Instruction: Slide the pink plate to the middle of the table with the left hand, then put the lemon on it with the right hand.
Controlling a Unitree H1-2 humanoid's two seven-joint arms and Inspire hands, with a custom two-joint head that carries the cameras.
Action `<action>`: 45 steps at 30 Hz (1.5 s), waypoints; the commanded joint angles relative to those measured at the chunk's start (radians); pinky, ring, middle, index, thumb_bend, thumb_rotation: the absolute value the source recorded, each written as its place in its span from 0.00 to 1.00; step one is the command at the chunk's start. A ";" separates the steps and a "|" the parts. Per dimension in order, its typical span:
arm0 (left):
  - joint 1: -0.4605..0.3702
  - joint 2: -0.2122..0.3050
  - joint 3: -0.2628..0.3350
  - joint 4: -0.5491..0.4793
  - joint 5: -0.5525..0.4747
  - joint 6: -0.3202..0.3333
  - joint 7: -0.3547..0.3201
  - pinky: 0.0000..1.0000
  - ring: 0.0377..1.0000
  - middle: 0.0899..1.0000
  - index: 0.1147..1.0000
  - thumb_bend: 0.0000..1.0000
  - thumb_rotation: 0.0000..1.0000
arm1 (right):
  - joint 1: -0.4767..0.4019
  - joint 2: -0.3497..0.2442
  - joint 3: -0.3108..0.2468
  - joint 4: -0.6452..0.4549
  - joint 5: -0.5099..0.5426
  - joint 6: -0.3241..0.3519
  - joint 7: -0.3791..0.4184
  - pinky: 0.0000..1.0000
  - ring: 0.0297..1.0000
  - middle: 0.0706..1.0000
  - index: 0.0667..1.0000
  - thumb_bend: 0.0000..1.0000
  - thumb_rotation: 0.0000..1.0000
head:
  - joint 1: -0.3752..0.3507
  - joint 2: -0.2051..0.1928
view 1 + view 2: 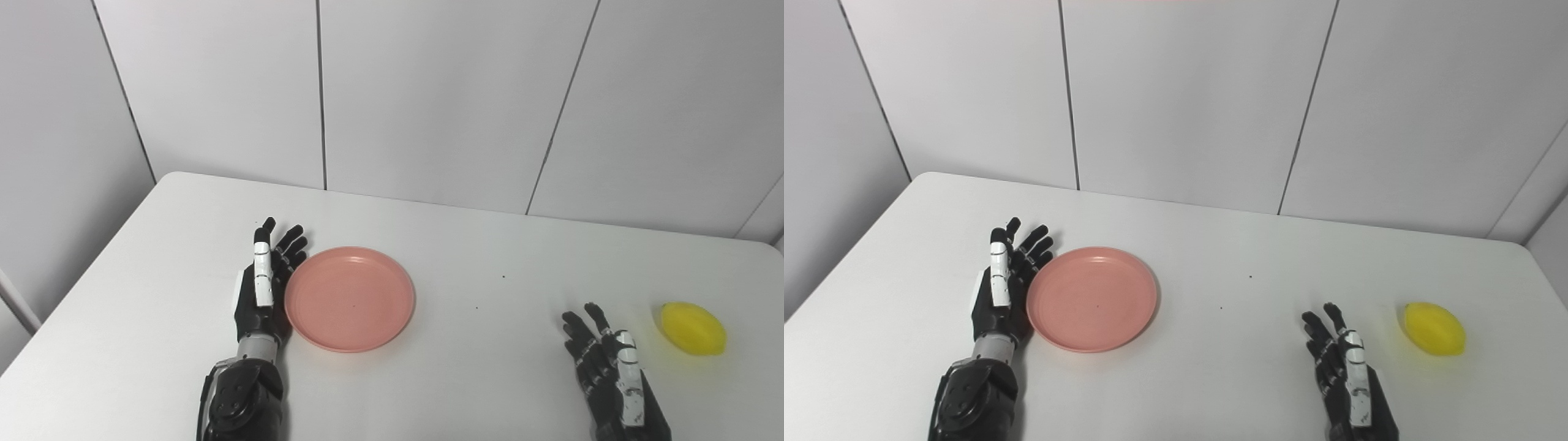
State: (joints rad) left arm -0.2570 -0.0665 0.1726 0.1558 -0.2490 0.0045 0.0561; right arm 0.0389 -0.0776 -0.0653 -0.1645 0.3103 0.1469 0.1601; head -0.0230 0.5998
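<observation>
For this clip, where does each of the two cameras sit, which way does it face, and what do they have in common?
Left eye view: on the robot's head, looking down and forward over the white table to the panelled wall; both forearms enter from the bottom edge, the left hand open beside the pink plate, the right hand open short of the lemon.
Right eye view: the same head, set slightly to the right, facing the same way; the same arms show.
Shared: plate, lemon, both hands, table and wall, everything sitting further left in the right eye view.
</observation>
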 commanded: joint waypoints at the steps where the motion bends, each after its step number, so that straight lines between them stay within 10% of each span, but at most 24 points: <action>1: -0.007 -0.021 -0.018 0.011 0.010 0.014 0.006 0.90 0.88 0.83 1.00 0.63 0.98 | -0.005 0.012 0.012 -0.007 -0.006 0.005 -0.004 1.00 0.95 0.88 0.95 0.75 0.97 | -0.007 -0.001; 45: 0.015 -0.054 -0.069 -0.028 -0.025 0.034 -0.030 0.96 0.88 0.86 1.00 0.65 0.93 | -0.026 0.083 0.103 -0.014 -0.118 0.000 -0.086 1.00 0.93 0.86 0.92 0.75 0.95 | -0.263 0.025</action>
State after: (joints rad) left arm -0.2301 -0.1111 0.1018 0.1211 -0.2697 0.0260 0.0244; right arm 0.0191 -0.0034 0.0260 -0.1693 0.2008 0.1469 0.0667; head -0.2838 0.6259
